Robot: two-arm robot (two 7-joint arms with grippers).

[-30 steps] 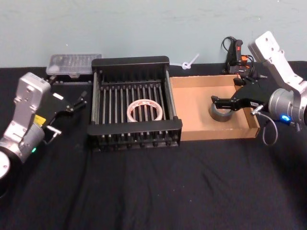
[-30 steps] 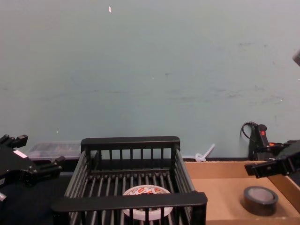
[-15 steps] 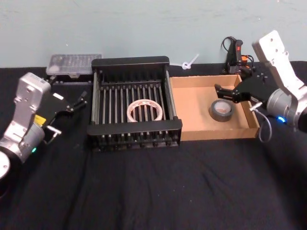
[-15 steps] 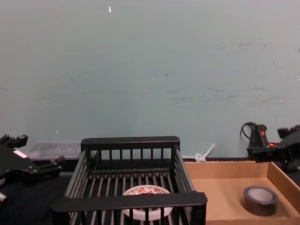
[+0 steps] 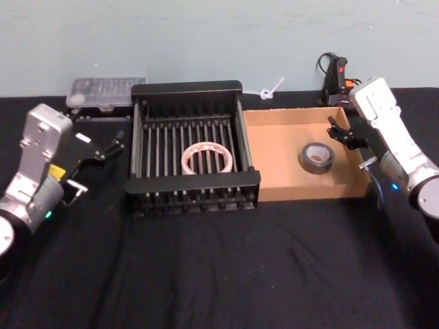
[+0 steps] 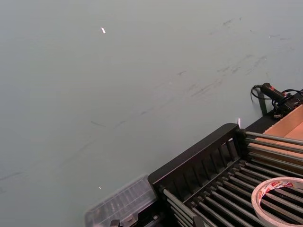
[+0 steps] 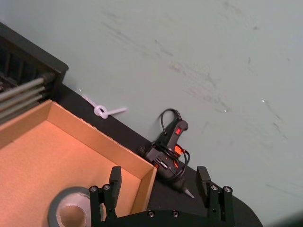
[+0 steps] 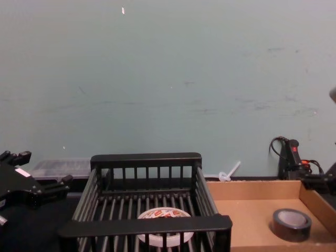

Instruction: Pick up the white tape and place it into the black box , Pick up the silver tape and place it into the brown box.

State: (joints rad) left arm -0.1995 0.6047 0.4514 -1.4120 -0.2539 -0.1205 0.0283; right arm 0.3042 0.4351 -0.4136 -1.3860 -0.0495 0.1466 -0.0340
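Observation:
The white tape (image 5: 206, 159) lies flat on the slatted floor of the black box (image 5: 186, 88), its red print visible through the bars (image 8: 163, 214). Inside the brown box (image 5: 309, 186) the silver tape (image 5: 316, 157) lies flat near the right wall. My right gripper (image 5: 339, 131) hovers open over that box's right wall, apart from the roll and holding nothing. In the right wrist view its fingers (image 7: 115, 178) stand wide apart to the right of the silver tape (image 7: 59, 202). To the left of the black box, my left gripper (image 5: 110, 146) is open and holds nothing.
A clear plastic case (image 5: 106, 91) sits behind the black box at the left. A black glue gun (image 5: 336, 77) with its cord stands behind the brown box, and a white zip tie (image 5: 271, 90) lies beside it. Black cloth covers the table in front.
My right gripper has pulled back from over the silver tape to the brown box's right wall. The roll stays in the box. The left arm has not moved.

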